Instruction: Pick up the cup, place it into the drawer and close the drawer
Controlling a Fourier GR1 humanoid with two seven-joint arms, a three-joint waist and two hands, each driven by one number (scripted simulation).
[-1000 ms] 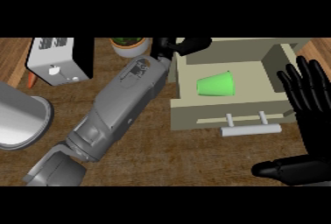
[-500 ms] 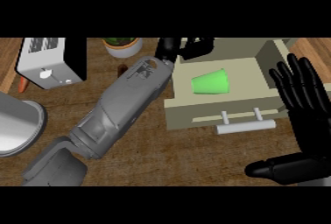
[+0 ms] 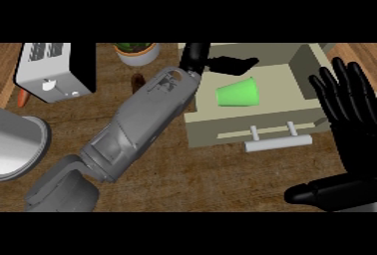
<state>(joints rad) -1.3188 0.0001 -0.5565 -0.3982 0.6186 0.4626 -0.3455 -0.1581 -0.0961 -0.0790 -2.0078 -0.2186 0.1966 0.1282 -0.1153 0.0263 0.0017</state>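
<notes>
Cup (image 3: 238, 93) lies in the drawer (image 3: 221, 126); your left hand (image 3: 221, 62) is relaxed, right hand (image 3: 346, 99) spread. Push its handle (image 3: 278, 144) next.

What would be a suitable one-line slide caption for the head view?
Green cup lies inside the open drawer; left hand above its back edge, right hand open at right.
</notes>
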